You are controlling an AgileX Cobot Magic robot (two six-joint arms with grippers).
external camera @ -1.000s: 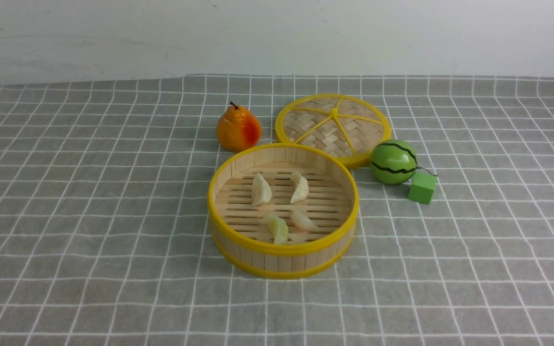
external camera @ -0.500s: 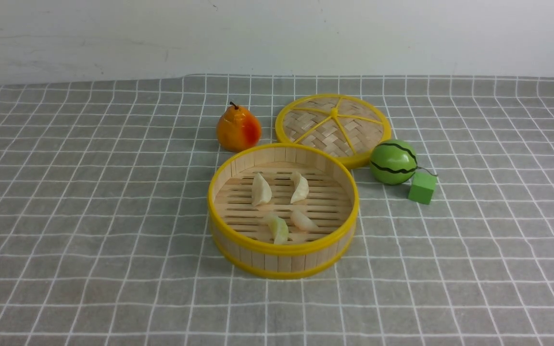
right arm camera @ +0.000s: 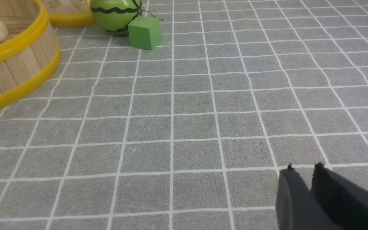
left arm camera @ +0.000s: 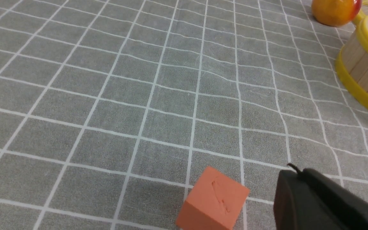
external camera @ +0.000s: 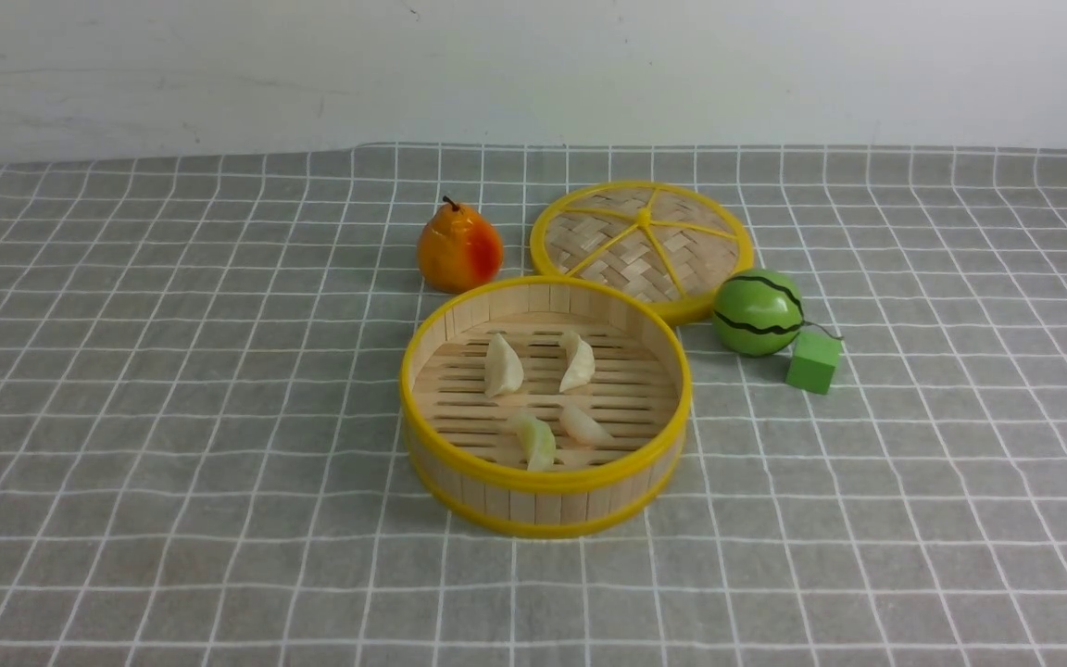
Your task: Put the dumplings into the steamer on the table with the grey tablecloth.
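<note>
Judging from how things lay, all four dumplings already sat on the slatted floor of the steamer, which stood near the middle of the table on the grey tablecloth. Two dumplings lay toward the steamer's far wall, two toward its near wall, one of these greenish. No dumpling showed on the cloth outside the rim, so the step in hand looked like nothing more than keeping both arms back and clear; doing that well meant staying low and away from the steamer so nothing got nudged.

The left gripper hung over the cloth toward the table's near-left edge with its jaws together and nothing between them; an orange block lay just beside it, apparently not touching. The right gripper hovered toward the near-right edge, its two tips a narrow slit apart, holding nothing and touching nothing.

Behind the steamer lay its woven lid, with a pear beside it. A toy watermelon and a green block sat on the steamer's right.
</note>
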